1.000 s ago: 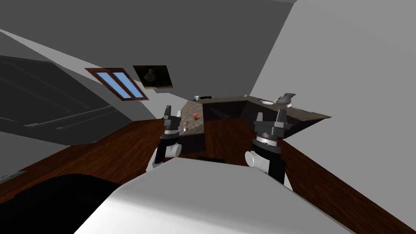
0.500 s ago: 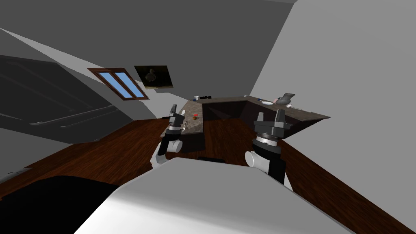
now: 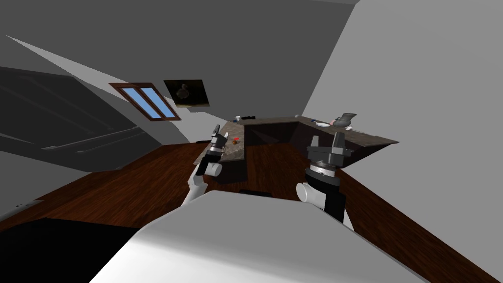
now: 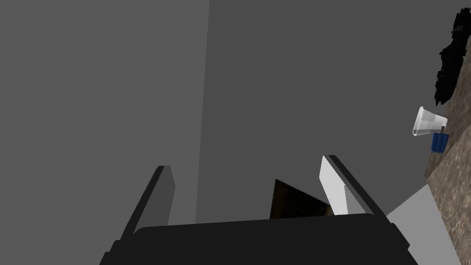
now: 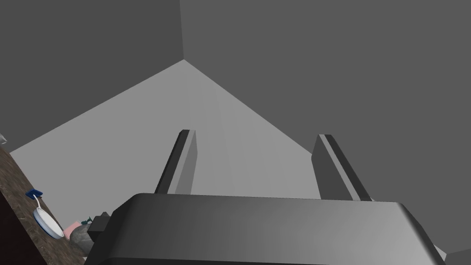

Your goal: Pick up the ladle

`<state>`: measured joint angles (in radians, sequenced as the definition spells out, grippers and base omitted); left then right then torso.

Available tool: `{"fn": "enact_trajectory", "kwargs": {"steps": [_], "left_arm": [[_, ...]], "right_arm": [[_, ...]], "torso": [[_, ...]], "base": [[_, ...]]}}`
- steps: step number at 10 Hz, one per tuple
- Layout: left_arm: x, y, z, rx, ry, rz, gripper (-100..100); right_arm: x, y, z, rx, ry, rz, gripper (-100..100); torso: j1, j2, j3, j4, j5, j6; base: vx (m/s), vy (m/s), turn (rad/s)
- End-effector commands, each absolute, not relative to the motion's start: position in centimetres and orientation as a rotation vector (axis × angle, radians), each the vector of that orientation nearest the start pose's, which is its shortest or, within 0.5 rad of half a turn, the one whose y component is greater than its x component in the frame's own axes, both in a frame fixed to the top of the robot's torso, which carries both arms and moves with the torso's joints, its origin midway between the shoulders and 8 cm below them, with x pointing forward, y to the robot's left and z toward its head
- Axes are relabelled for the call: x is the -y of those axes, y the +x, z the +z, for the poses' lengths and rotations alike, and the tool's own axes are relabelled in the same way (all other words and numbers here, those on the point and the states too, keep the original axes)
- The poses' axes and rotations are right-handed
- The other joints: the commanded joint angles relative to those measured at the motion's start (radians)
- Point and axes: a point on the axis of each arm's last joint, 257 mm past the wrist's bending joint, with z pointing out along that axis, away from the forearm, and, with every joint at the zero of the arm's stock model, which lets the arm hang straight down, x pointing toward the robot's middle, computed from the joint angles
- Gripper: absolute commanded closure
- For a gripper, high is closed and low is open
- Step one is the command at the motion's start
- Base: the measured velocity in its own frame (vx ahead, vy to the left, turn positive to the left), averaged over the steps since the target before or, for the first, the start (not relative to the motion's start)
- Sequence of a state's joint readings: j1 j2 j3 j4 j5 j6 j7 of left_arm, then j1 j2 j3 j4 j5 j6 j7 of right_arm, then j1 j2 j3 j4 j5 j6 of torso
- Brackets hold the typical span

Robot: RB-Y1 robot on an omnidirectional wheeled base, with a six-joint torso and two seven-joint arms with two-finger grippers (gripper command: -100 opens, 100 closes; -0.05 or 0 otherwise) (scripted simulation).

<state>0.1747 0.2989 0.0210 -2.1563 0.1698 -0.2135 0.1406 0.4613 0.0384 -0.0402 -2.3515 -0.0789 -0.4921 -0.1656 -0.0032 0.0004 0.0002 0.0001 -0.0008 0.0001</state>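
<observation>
**Grey-walled room with a speckled brown tabletop [image 3: 237, 153] in three stretches: left, back and right**

Dark wood floor [image 3: 147, 182] surrounds the tabletop. A window [image 3: 145, 100] and a dark picture [image 3: 188, 92] hang on the wall beyond the left stretch.

The left pincer [image 3: 216, 130] is above the near end of the left stretch. In the left wrist view its two fingers stand wide apart with nothing between them. The ladle is too small to tell apart, so its place on the tabletop cannot be told. A red bit [image 3: 237, 139] and a brown bit [image 3: 235, 143] lie near the middle of the left stretch, just beyond this pincer.

At the far corner, where the left and back stretches meet, is a pale, see-through cup [image 4: 425, 122], wider at the mouth. What it holds, if anything, cannot be told. A small blue thing [image 4: 439, 141] is just beside the cup, and a ragged black thing [image 4: 448, 64] lies near both.

On the far half of the right stretch is a shallow white dish [image 5: 46, 221] with a thin handle. It is seen edge-on, so its inside is hidden. A blue square [image 5: 34, 193] lies at the handle's tip. On the dish's other side are a pink thing [image 5: 71, 227] and a grey jug [image 3: 345, 119] with a flared mouth. The jug's contents cannot be seen.

The right pincer [image 3: 326, 141] is raised by the near end of the right stretch. Its fingers are wide apart and it holds nothing.
</observation>
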Motion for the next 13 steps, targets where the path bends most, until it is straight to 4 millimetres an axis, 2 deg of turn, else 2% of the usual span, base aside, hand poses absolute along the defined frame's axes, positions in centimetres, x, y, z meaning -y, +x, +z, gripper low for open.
{"fn": "enact_trajectory", "kwargs": {"steps": [1, 4, 7, 8, 9, 12, 13], "left_arm": [[-25.9, 46.0, 2.5, -0.875, -0.737, -1.555, -100], [-26.4, 49.3, 1.2, -0.942, -0.819, -1.577, -100], [-27.3, 51.4, -0.2, -0.979, -0.883, -1.572, -100], [-28.0, 53.0, -0.7, -1.0, -0.93, -1.578, -100], [-28.1, 53.2, -1.2, -1.009, -0.945, -1.568, -100], [-30.2, 56.3, -2.7, -1.05, -1.071, -1.558, -100], [-30.6, 56.5, -3.5, -1.059, -1.092, -1.543, -100]], "right_arm": [[29.8, 32.6, 6.6, -0.414, 0.696, 1.503, 0], [29.8, 32.6, 6.6, -0.414, 0.696, 1.503, 0], [29.8, 32.6, 6.6, -0.414, 0.696, 1.503, 0], [29.8, 32.6, 6.6, -0.414, 0.696, 1.503, 0], [29.8, 32.6, 6.6, -0.414, 0.696, 1.503, 0], [29.8, 32.6, 6.6, -0.414, 0.696, 1.503, 0], [29.8, 32.6, 6.6, -0.414, 0.696, 1.503, 0]], "torso": [[0.0, 0.0, 0.0, 0.0, 0.0, 0.0], [0.0, -0.001, 0.0, 0.0, 0.0, 0.0], [0.002, -0.001, -0.001, 0.0, 0.0, 0.0], [0.002, -0.001, -0.001, 0.0, 0.0, 0.0], [0.001, -0.001, -0.001, 0.0, 0.0, 0.0], [0.001, -0.002, -0.001, -0.001, 0.0, 0.0], [0.001, -0.002, -0.001, 0.0, 0.0, 0.0]], "base": [[-0.021, -0.056, 0.019], [-0.001, -0.058, 0.014], [0.001, -0.029, 0.006], [0.009, -0.043, 0.01], [0.009, -0.041, 0.005], [0.012, -0.045, 0.003], [0.014, -0.036, 0.006]]}}
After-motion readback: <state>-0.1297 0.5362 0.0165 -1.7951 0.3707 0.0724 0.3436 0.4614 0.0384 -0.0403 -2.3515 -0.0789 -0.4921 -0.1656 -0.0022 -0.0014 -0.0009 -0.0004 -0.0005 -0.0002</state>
